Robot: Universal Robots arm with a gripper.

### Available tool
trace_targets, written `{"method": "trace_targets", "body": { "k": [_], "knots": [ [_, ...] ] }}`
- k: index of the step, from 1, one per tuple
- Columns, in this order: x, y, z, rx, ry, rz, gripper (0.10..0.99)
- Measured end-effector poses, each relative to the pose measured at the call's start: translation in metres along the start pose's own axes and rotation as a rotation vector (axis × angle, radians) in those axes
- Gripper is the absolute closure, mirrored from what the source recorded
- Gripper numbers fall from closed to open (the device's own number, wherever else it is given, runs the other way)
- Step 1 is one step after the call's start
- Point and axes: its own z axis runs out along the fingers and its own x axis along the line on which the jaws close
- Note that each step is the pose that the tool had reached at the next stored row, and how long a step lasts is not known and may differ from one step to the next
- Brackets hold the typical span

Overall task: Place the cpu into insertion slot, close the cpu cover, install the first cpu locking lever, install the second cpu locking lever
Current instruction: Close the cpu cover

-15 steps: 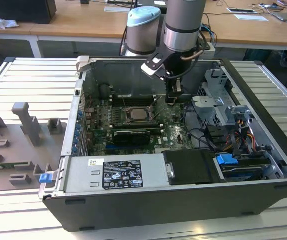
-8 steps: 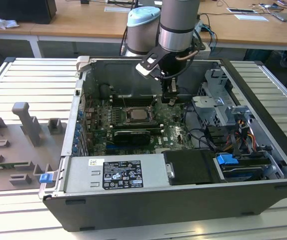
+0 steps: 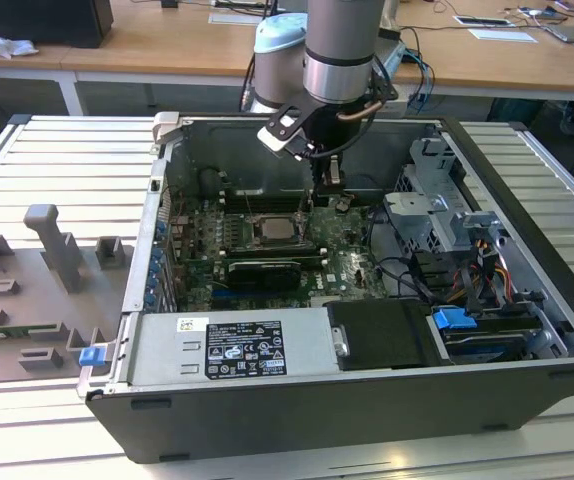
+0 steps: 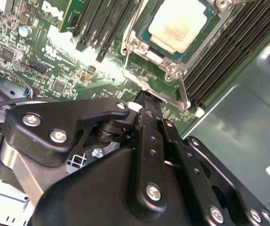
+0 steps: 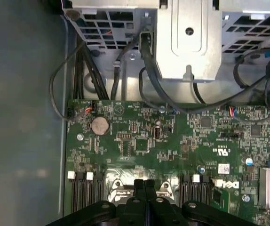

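Since the small, flat, pale silvery-beige cpu (image 4: 177, 21) already lies seated in the metal-rimmed square insertion slot (image 4: 149, 55) on the green motherboard (image 5: 172, 141), the black gripper (image 4: 142, 98) sits just beside the slot's rim, fingers pressed together with nothing between them, probably to push slim hardware.

Wooden desks (image 3: 167, 45) behind slatted metal table (image 3: 57, 165)

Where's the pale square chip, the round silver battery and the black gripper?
pale square chip (image 4: 177, 23), second wrist view, its metal top.
round silver battery (image 5: 99, 125), first wrist view, its centre.
black gripper (image 5: 144, 183), first wrist view, between its fingertips.
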Motion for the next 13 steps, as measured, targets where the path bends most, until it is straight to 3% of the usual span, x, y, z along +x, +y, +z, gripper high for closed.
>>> {"method": "trace_targets", "body": {
  "k": [3, 8, 13],
  "knots": [
    [0.0004, -0.0063, 0.0001, 0.0, -0.0002, 0.0, 0.98],
    [0.001, -0.0242, 0.0003, 0.0, -0.0001, 0.0, 0.98],
    [0.0011, -0.0297, 0.0046, 0.0, -0.0001, 0.0, 0.98]
  ]
}}
